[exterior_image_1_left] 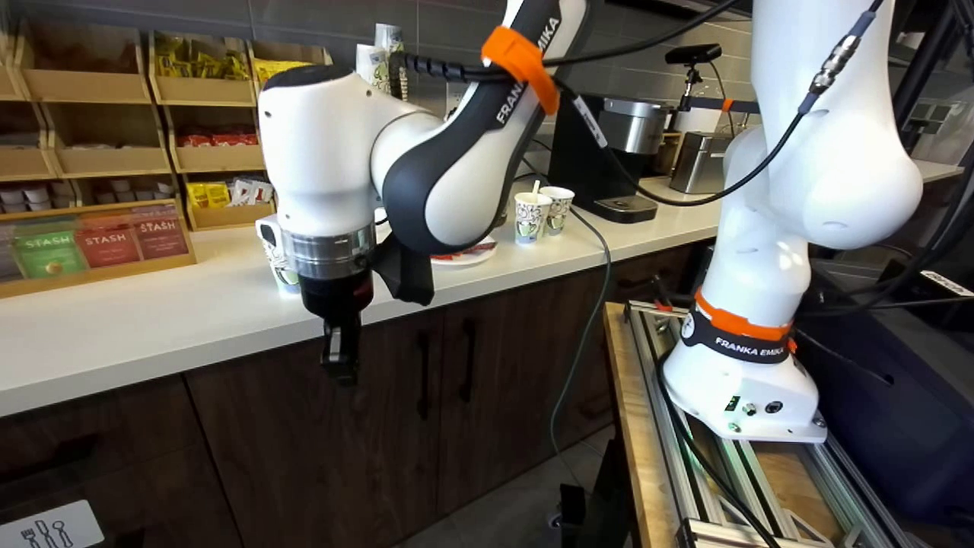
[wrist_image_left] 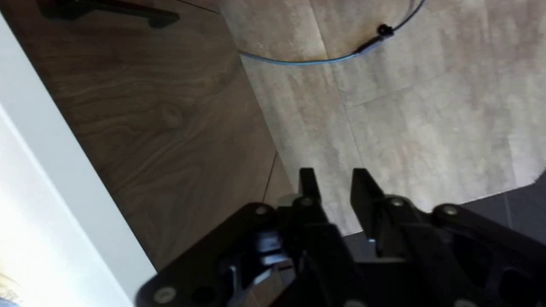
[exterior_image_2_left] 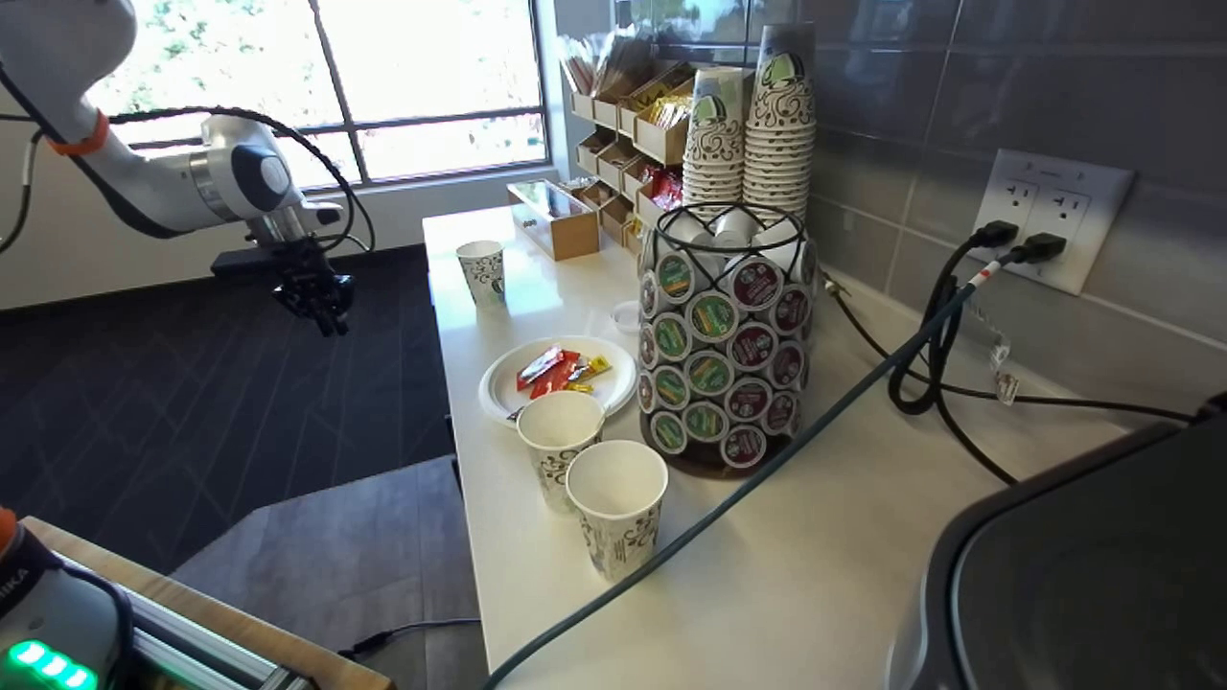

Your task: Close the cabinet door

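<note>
Between the fingertips [wrist_image_left: 309, 184] of my gripper [wrist_image_left: 335, 183] showed pale floor [wrist_image_left: 435, 128]; I had them parted by a modest gap. The gripper hung apart from the counter [exterior_image_2_left: 757, 594], just left of it in an exterior view. Cabinet door [exterior_image_1_left: 319, 457] sat below the counter, behind the gripper in an exterior view: dark brown, flush with the panel [exterior_image_1_left: 517, 388] on its right, bar handle [exterior_image_1_left: 424, 373] upright near its right edge. On the counter, I noted a plate [exterior_image_1_left: 472, 261] of packets [exterior_image_1_left: 473, 250], two paper cups [exterior_image_1_left: 530, 221] farther right, wooden bins [exterior_image_1_left: 86, 87] far left.
</note>
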